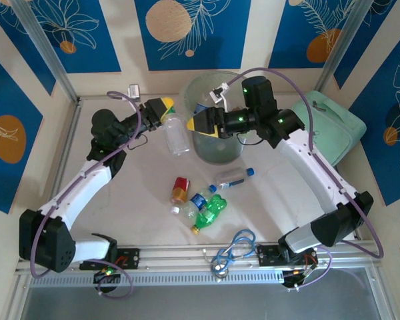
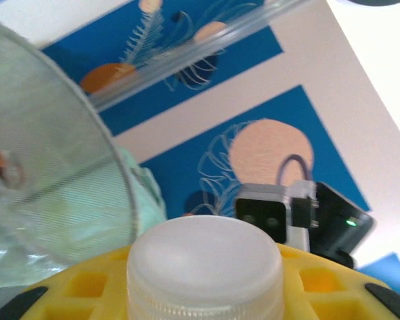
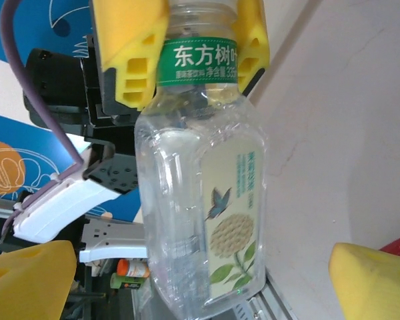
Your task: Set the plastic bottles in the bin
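Note:
A clear bottle [image 1: 177, 137] with a green neck band and a flower label hangs just left of the bin [image 1: 220, 152]. My left gripper [image 1: 163, 111] is shut on its neck. In the left wrist view its white cap [image 2: 205, 263] sits between my yellow fingers [image 2: 67, 293], with the bin wall [image 2: 53, 167] on the left. My right gripper [image 1: 204, 123] stands open beside the bin, facing the bottle [image 3: 200, 200]. Its fingertips [image 3: 373, 283] are spread wide on either side, touching nothing. Several more bottles lie mid-table: red [image 1: 181, 189], blue-labelled [image 1: 200, 200], green [image 1: 210, 212] and a clear one with a blue cap [image 1: 232, 177].
A mint-green soft case [image 1: 333, 127] lies at the right behind the right arm. A coiled blue cable [image 1: 235, 245] sits near the front rail. A small grey camera sits on the left arm's wrist. Metal frame posts stand at both back corners.

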Controlling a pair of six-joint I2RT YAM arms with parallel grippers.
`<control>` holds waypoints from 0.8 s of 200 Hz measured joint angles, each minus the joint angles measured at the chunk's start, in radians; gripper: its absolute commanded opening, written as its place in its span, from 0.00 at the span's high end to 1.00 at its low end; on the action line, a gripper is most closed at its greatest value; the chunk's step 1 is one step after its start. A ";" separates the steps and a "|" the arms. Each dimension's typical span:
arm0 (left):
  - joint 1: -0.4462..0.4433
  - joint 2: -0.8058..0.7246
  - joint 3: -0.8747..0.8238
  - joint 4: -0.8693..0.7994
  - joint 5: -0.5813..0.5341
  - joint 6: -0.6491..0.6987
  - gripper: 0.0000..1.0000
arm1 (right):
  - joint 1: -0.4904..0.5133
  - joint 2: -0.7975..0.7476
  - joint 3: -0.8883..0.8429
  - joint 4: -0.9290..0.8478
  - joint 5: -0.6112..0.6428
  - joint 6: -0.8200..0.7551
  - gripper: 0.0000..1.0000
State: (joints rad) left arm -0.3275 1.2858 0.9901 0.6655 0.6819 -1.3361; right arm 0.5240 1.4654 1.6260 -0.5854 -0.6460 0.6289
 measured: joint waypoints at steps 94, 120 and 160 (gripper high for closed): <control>0.000 0.077 -0.017 0.287 0.037 -0.210 0.78 | 0.092 0.106 0.091 0.050 -0.060 0.016 0.12; 0.000 0.080 -0.017 0.305 0.039 -0.224 0.78 | 0.097 0.116 0.091 0.060 -0.061 0.027 0.18; 0.000 0.080 -0.019 0.335 0.040 -0.235 0.78 | 0.097 0.121 0.091 0.073 -0.061 0.050 0.31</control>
State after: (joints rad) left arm -0.3275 1.3655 0.9707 1.0000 0.7216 -1.5707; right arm 0.6209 1.5860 1.7172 -0.5125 -0.7071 0.6792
